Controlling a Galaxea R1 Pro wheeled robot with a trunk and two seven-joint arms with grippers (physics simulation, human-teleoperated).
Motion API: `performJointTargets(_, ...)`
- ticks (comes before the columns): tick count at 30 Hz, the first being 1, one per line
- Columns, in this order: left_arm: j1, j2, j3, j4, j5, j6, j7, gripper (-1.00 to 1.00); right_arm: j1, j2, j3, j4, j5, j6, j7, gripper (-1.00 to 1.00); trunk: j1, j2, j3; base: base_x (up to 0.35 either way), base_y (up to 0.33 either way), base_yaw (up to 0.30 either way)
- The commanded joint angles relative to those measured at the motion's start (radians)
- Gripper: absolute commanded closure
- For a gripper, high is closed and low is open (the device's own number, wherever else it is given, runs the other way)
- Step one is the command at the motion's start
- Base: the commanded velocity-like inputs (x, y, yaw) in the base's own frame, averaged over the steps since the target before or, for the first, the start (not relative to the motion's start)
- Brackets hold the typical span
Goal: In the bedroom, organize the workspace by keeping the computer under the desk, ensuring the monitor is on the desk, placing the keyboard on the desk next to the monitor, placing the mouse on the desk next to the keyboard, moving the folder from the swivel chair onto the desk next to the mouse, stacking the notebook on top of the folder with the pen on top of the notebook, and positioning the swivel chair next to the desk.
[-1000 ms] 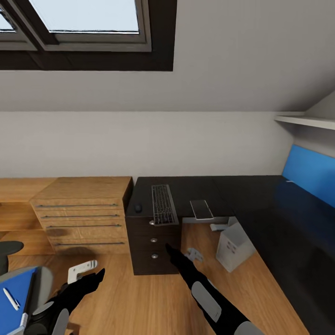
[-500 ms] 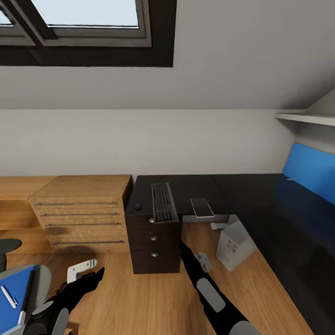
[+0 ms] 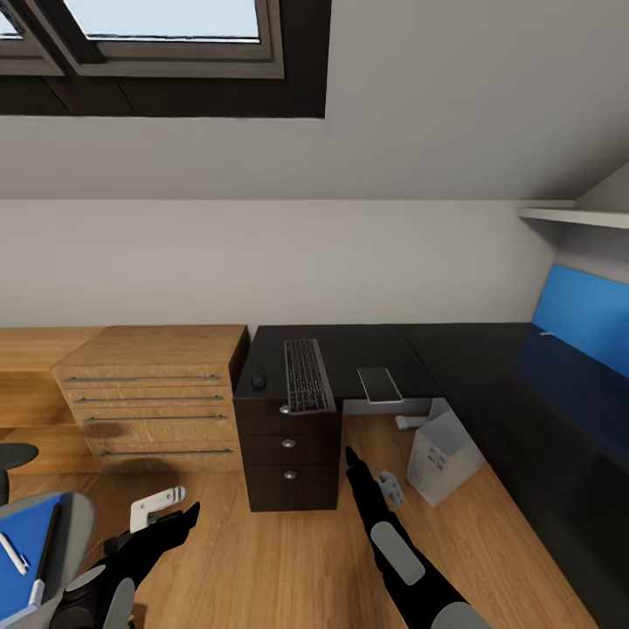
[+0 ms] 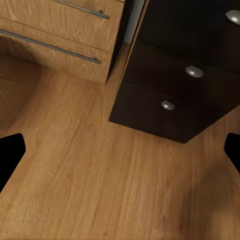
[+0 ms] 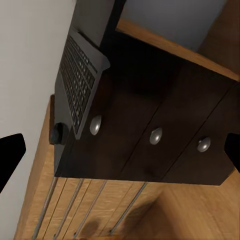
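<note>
Lying on the black desk (image 3: 367, 348): the keyboard (image 3: 306, 376), overhanging the front edge above the knobbed drawers (image 3: 288, 445), with the mouse (image 3: 259, 382) just beside it. Standing tilted on the floor under the desk: the computer (image 3: 441, 459). Resting on the swivel chair (image 3: 74, 524) seat (partly cropped): the folder (image 3: 22, 537), carrying the notebook (image 3: 45, 542) and pen (image 3: 12, 553). Hanging spread and empty: left gripper (image 4: 120, 150), right gripper (image 5: 120, 150).

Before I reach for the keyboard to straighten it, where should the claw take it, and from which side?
Probably the near short end of the keyboard, which juts past the front edge of the desk above the drawers. Come from the front, one finger above and one below: it lies flat and thin, so only the overhang offers an underside.
</note>
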Motion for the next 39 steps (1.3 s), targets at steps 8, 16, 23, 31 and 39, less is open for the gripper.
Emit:
performJointTargets(8, -0.001, -0.001, 0.001, -0.001, 0.012, 0.011, 0.009, -1.0, -0.001, 0.005, 0.009, 0.0, -0.016, -0.014, 0.007, -1.0, 0.031, -0.057, -0.026, 0.0, 0.0, 0.0)
performJointTargets(16, -0.001, -0.015, 0.0, 0.004, 0.012, 0.052, 0.009, -1.0, -0.005, -0.001, 0.001, 0.007, -0.021, 0.13, 0.005, -1.0, 0.061, -0.113, -0.051, 0.0, 0.0, 0.0)
performJointTargets(23, -0.001, -0.027, 0.0, 0.005, 0.01, 0.054, 0.009, -1.0, -0.033, -0.005, -0.001, 0.017, -0.019, 0.163, -0.012, -1.0, 0.088, -0.162, -0.073, 0.0, 0.0, 0.0)
performJointTargets(31, -0.001, -0.03, -0.037, 0.028, 0.008, 0.053, 0.01, -1.0, -0.233, -0.009, -0.002, 0.136, -0.022, 0.2, -0.134, -1.0, 0.119, -0.218, -0.098, 0.0, 0.0, 0.0)
performJointTargets(39, -0.001, -0.03, -0.067, 0.041, 0.011, 0.056, 0.009, -1.0, -0.25, -0.005, 0.0, 0.146, -0.027, 0.202, -0.085, -1.0, 0.15, -0.274, -0.123, 0.0, 0.0, 0.0)
